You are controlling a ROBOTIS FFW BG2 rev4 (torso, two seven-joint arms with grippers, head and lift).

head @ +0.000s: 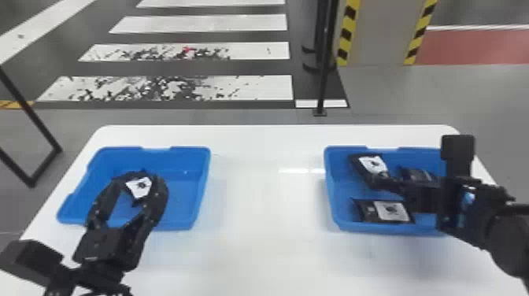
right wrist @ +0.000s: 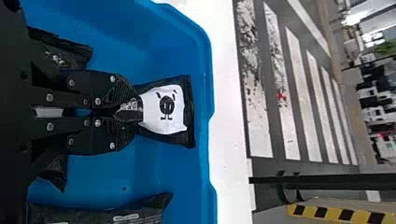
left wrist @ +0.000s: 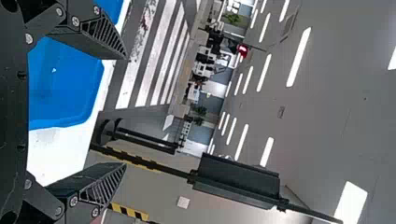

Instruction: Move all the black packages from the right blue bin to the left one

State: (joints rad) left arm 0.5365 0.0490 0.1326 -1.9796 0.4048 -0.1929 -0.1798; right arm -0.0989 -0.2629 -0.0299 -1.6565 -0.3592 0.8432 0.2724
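On the left of the head view, the left bin [head: 191, 169] stands on the white surface [head: 267, 197] with one black package [head: 138, 188] in it, white label up, seen between the arms of the left pincer [left wrist: 125, 110]. That pincer is spread wide, with nothing in its grip. So one package looks delivered; whether more lie under the pincer, I cannot tell.

Toward the right of the head view sits the right bin [head: 338, 185], where most of the work is left. At its upper left, the right pincer [right wrist: 134, 113] is pressed together on the near end of the pinched package [right wrist: 166, 109], which is over the bin's floor, inside its walls. Lower down lies the front package [head: 387, 211], label up, and to the upper right, partly behind the arm, is the rear package [head: 417, 174].

That makes at least three to carry over, counting the pinched one. A dark corner [right wrist: 56, 172] beside the pincer may be another package or part of one already counted. The job seems in its early part.
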